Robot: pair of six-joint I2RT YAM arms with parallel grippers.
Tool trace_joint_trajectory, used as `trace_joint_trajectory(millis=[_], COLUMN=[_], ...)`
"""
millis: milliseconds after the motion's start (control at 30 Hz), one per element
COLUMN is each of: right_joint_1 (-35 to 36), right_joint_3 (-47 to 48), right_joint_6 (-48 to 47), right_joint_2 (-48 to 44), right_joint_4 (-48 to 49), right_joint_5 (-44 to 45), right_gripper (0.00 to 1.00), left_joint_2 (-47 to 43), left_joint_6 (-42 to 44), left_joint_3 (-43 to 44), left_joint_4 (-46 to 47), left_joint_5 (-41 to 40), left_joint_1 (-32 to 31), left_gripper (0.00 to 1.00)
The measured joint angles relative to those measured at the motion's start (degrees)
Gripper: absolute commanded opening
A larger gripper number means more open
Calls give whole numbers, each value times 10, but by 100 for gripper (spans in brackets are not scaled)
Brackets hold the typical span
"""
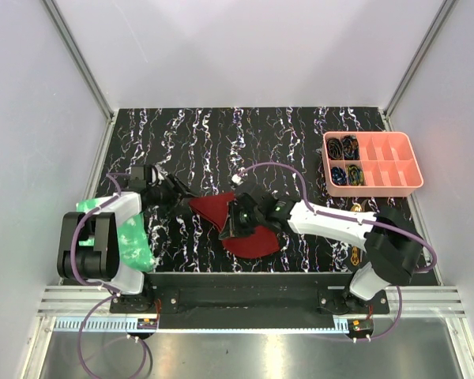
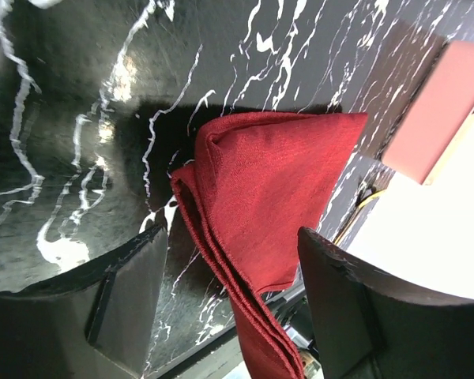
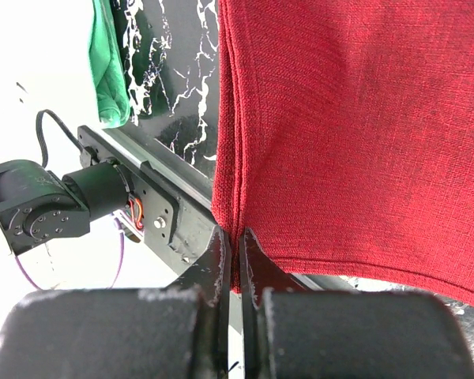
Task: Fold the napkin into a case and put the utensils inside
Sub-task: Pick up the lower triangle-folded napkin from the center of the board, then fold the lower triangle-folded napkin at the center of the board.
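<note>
The dark red napkin [image 1: 249, 237] lies folded in layers near the table's front edge, partly lifted. My right gripper [image 1: 234, 221] is shut on its folded edge [image 3: 235, 225], and the cloth [image 3: 355, 134] hangs from the closed jaws. My left gripper [image 1: 182, 196] stands open at the napkin's left corner. In the left wrist view the layered edge [image 2: 245, 308] runs between the two fingers [image 2: 134, 292] without touching them. Gold utensils [image 1: 357, 208] lie at the right, partly hidden behind my right arm. No finished case shows.
A pink compartment tray [image 1: 371, 162] with dark coiled items stands at the back right, its corner [image 2: 446, 103] also in the left wrist view. A green crinkled sheet [image 1: 133, 237] lies under my left arm, with its edge [image 3: 110, 71] showing in the right wrist view. The table's front rail [image 3: 162, 185] runs just below the napkin.
</note>
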Motion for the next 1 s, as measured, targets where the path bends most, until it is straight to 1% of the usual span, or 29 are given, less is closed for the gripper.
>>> trace_joint_trajectory(millis=[167,267,400,467,500,567,800,1000], right_joint_1=[-7,-9,-13,-15,-16,-17,-20,-23], right_joint_3=[-18,-30,-47,-54,-57,-67,-108,-173], right_joint_6=[3,3,4,4,4,4,3,6], right_joint_2=[-3,-10,-28,-33,-35,-39,-61,-72], right_joint_4=[14,23,31,38,39,45,60,124], right_joint_5=[-10,-15,-15,-17,-18,-21,-40,-64], right_gripper=[0,0,0,0,0,0,0,0], left_joint_2=[4,15,31,32,32,32,24,23], left_joint_6=[-19,-24,-31,-33,-33,-31,-17,1], left_joint_3=[0,2,12,18,24,38,98,164], left_joint_4=[2,1,-1,-5,-8,-17,-67,-139], left_joint_5=[-18,-28,-40,-50,-56,-70,-148,-229], left_joint_1=[-27,-33,-42,-49,-53,-64,-128,-194], left_gripper=[65,59,39,32,23,17,8,7])
